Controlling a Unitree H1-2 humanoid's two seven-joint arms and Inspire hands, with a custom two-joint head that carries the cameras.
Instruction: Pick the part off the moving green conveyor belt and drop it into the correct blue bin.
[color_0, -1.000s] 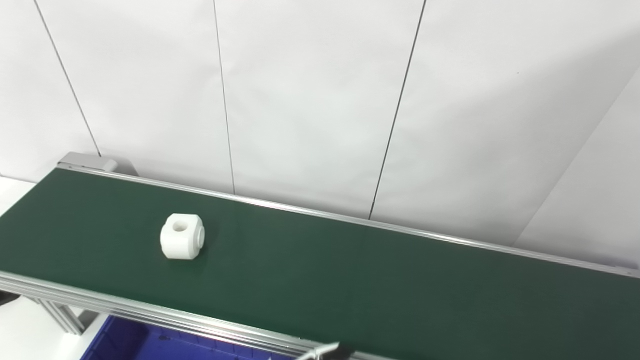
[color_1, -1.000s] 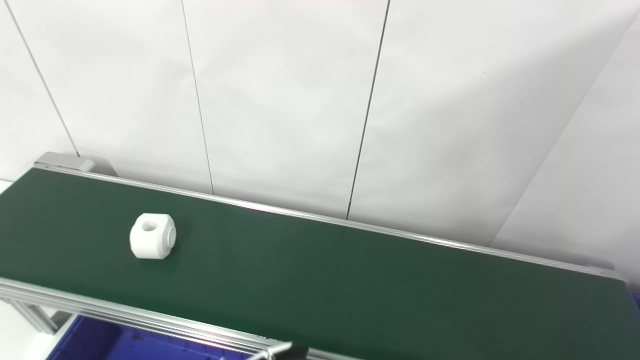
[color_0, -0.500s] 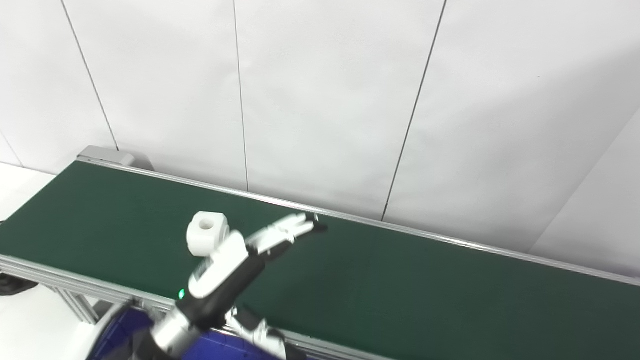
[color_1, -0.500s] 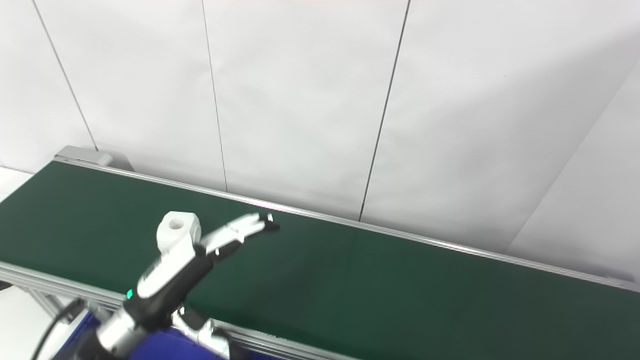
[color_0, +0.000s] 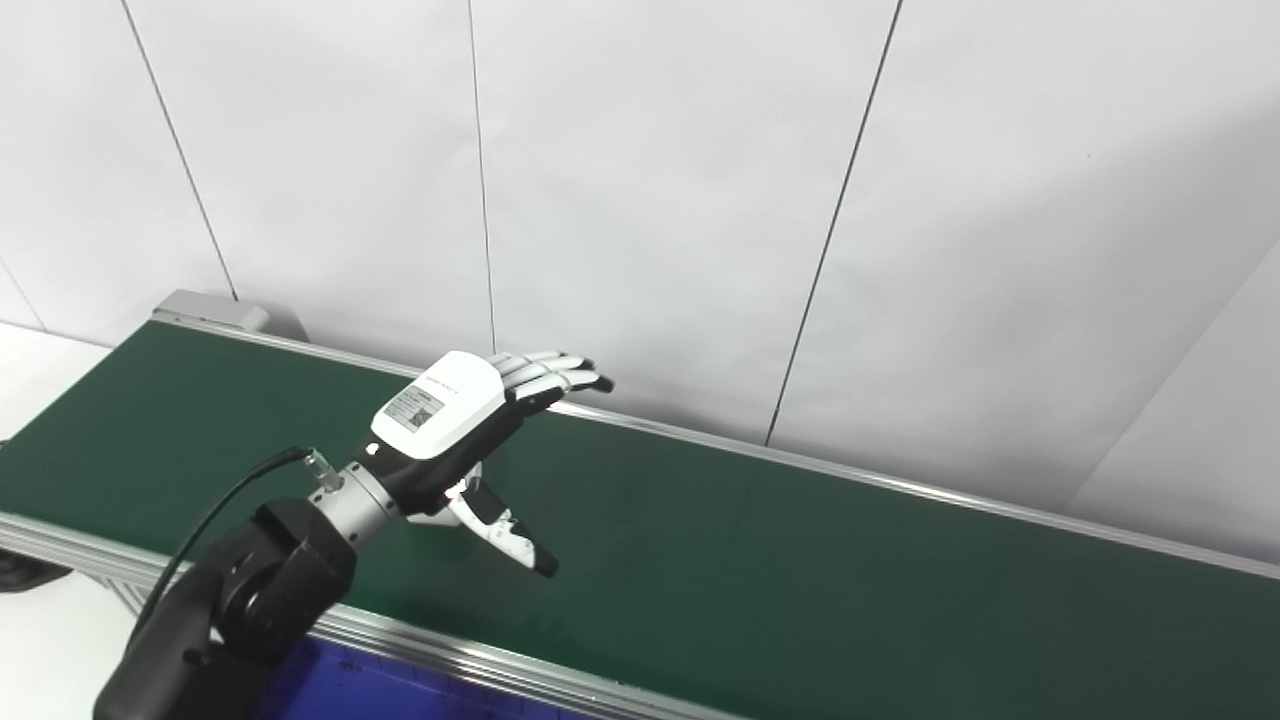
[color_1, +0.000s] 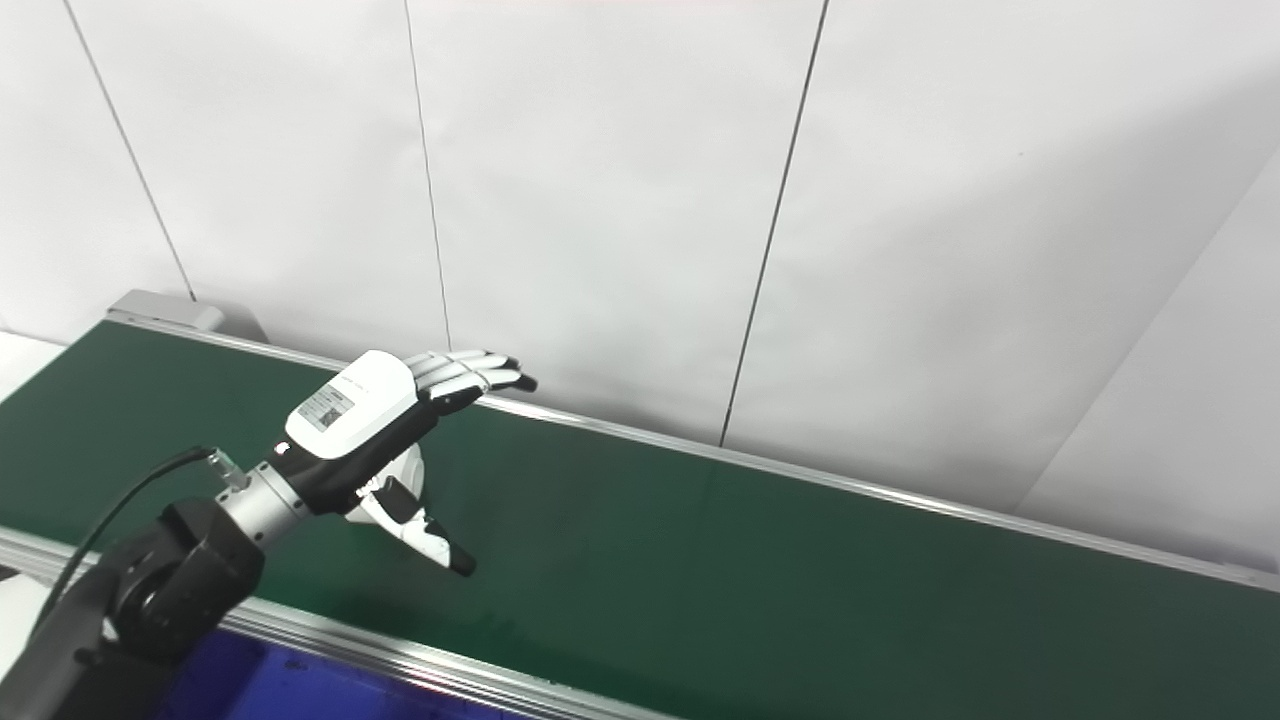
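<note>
Left hand spread wide over conveyor belt, holding nothing. White part on belt, mostly hidden under palm. Grasp not closed; lift, drop into blue bin remain.
</note>
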